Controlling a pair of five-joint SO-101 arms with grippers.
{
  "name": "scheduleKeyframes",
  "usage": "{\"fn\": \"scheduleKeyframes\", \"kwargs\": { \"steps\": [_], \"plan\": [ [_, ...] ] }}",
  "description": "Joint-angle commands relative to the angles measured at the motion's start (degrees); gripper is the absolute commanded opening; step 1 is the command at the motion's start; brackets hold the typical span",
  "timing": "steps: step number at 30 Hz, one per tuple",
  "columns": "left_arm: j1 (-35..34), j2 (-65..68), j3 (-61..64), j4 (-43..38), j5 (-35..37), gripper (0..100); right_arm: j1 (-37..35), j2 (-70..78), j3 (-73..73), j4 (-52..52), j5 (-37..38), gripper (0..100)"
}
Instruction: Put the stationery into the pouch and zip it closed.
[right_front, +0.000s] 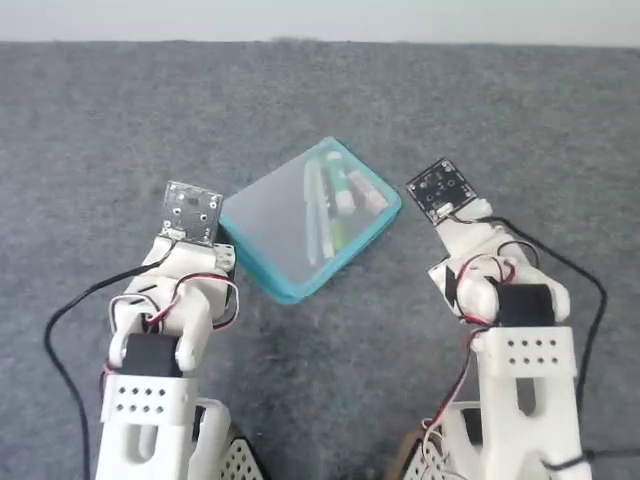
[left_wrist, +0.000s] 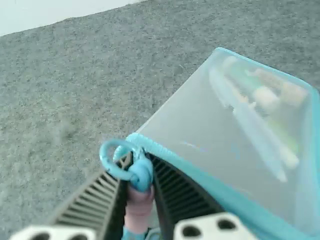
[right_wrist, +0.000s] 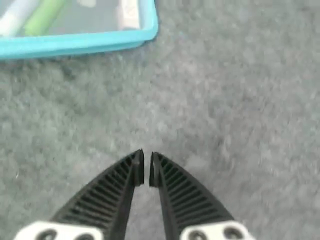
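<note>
My left gripper has its jaws clamped on the light-blue ring zipper pull at a corner of the translucent teal-edged pouch. The pouch sits mid-table on the grey felt cloth, pens and other stationery inside. My right gripper is pinched closed on nothing, hanging over the felt near the pouch's edge.

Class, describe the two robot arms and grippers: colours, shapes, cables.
White plastic left arm and right arm, black motors, thin red, black and white cables. A square camera board sits at each wrist. Left gripper and right gripper: black, ribbed, tapering fingers.
</note>
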Motion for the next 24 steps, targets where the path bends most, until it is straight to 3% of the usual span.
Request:
{"fn": "scheduleKeyframes", "kwargs": {
  "steps": [1,4,9,17,24],
  "plan": [
    [5.5,0.0,0.7,-2.0,-0.6,1,0.7,-1.1,0.4,0.1,-2.0,0.8],
    [11.3,0.0,2.2,-2.3,-0.6,3,1.1,-1.1,1.4,0.1,-5.5,0.9],
    [15.2,0.0,6.5,-6.9,-0.4,16,1.1,-1.1,2.9,0.1,-11.5,1.0],
    [14.7,0.0,7.3,-9.3,4.1,17,0.7,-1.1,9.6,-4.9,-15.2,1.0],
    [4.9,-0.6,4.5,-9.1,6.0,17,0.7,-1.7,16.4,-12.0,-15.7,1.0]
  ]
}}
